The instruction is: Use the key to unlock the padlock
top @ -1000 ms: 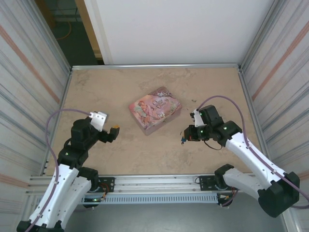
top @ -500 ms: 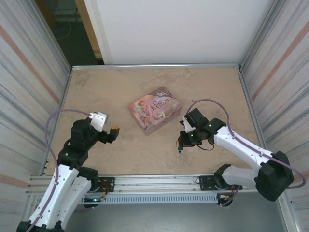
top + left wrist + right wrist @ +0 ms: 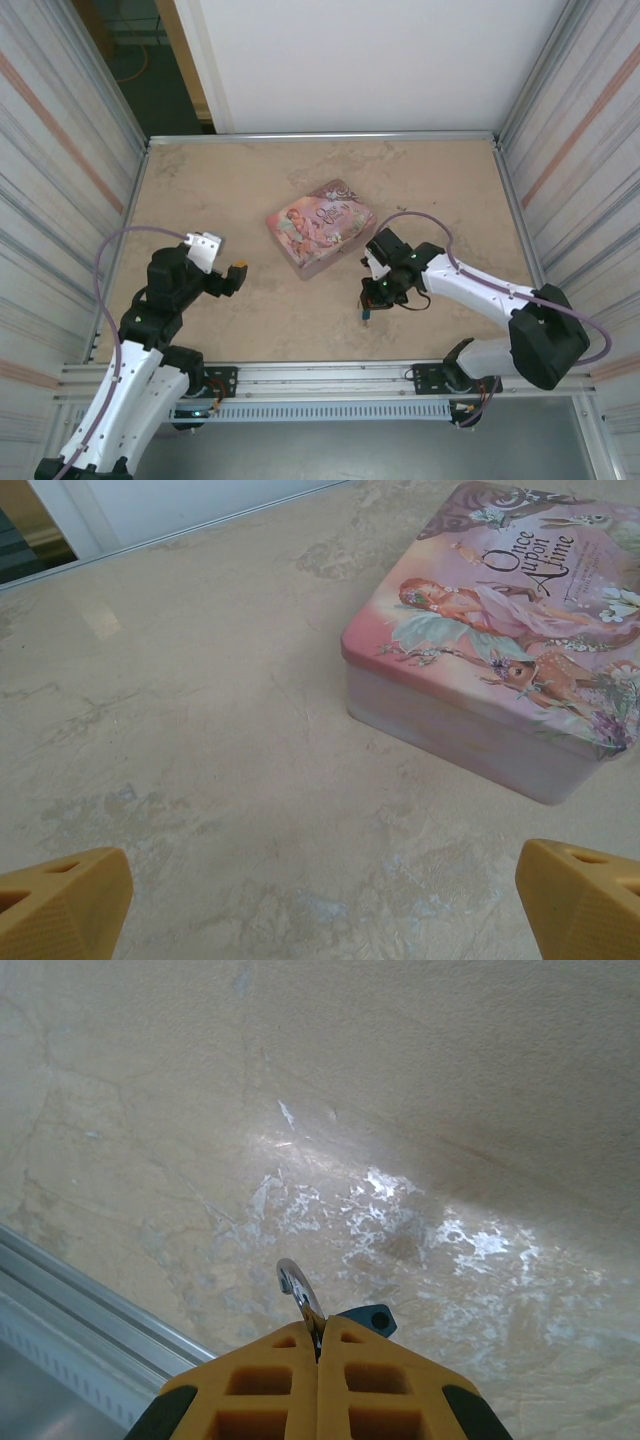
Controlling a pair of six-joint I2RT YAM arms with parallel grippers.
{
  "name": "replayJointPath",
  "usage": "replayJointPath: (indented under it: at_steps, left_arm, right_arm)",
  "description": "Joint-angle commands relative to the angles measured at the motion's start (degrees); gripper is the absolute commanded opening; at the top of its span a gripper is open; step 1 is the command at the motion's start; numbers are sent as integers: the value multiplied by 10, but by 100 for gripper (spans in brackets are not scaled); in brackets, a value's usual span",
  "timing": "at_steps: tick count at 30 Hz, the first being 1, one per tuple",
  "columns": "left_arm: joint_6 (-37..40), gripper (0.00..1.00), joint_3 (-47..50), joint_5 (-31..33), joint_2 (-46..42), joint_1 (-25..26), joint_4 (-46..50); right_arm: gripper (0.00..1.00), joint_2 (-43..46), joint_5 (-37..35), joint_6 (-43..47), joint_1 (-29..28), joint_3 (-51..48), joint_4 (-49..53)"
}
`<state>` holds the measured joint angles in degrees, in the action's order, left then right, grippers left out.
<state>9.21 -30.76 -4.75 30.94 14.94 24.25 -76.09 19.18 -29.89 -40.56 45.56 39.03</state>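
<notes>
- Seen from above, a beige marbled surface point(image 3: 220, 190) carries a pink illustrated tin point(image 3: 320, 226) near its middle, lid closed, lettered "Once upon a time".
- The right end effector point(image 3: 369, 300) hangs just in front of the tin's right corner, clenched on a tiny padlock point(image 3: 367, 313).
- In the right wrist view, the yellow fingertips point(image 3: 280, 1360) press together; the padlock's silvery curved shackle and a bit of its blue body stick out beyond them, above the surface near its front rail.
- The left end effector point(image 3: 320, 920) is released, its jaws spread wide and empty, held up over the surface, well to the left of the tin.
</notes>
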Motion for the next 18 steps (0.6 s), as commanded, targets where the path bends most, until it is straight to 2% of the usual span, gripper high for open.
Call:
replayJointPath:
  at_steps: [1, 18]
  left_arm:
    - [6, 99, -19, 5, 3, -3, 4]
    - [7, 99, -19, -3, 8, -3, 3]
  right_arm:
    - [0, -11, 15, -16, -8, 10, -10]
    - [0, -62, 31, -38, -15, -17, -79]
